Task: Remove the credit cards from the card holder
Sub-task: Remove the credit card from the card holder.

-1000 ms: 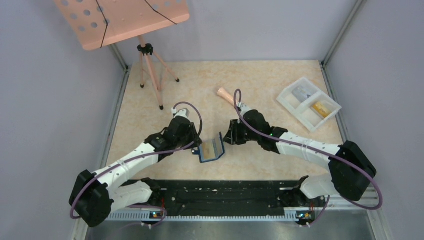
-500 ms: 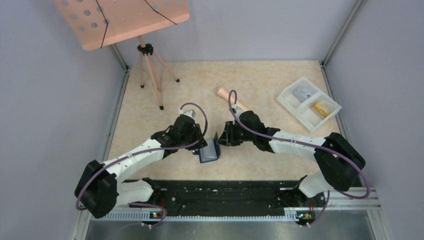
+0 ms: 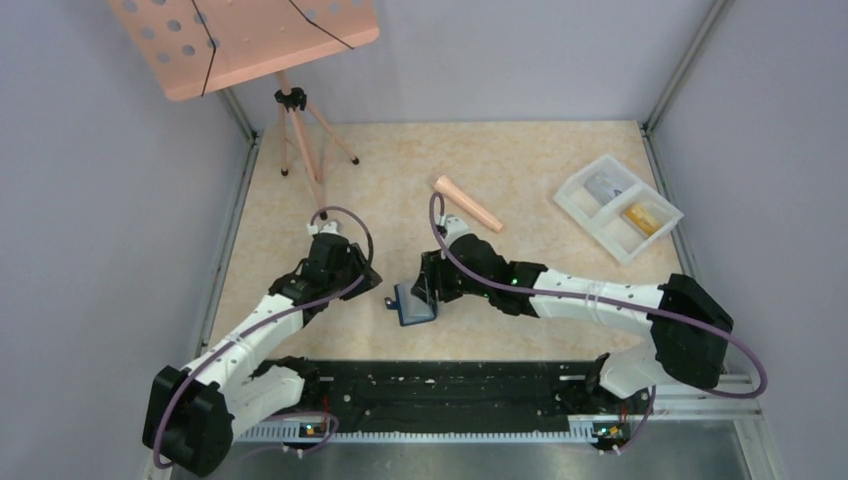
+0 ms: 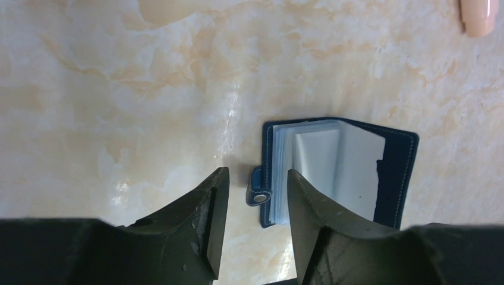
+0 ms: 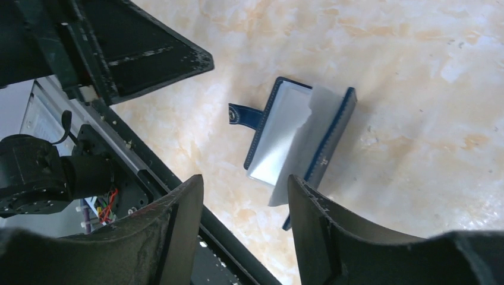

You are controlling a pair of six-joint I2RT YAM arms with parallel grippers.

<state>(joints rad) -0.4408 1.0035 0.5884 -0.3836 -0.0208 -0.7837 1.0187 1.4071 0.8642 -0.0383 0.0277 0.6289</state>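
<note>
On the near side of the table [image 3: 540, 240], between left gripper [image 3: 377, 282] and right gripper [image 3: 428, 284]: card holder [image 3: 414, 305] lying open (tab pointing left). Both spread apart, holding nothing.

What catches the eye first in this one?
The navy card holder lies open near the front edge of the table, with the left gripper and the right gripper close to it, both open and holding nothing. Far right, a white tray holds a silver card and a gold card; a pink music stand stands far left.
</note>
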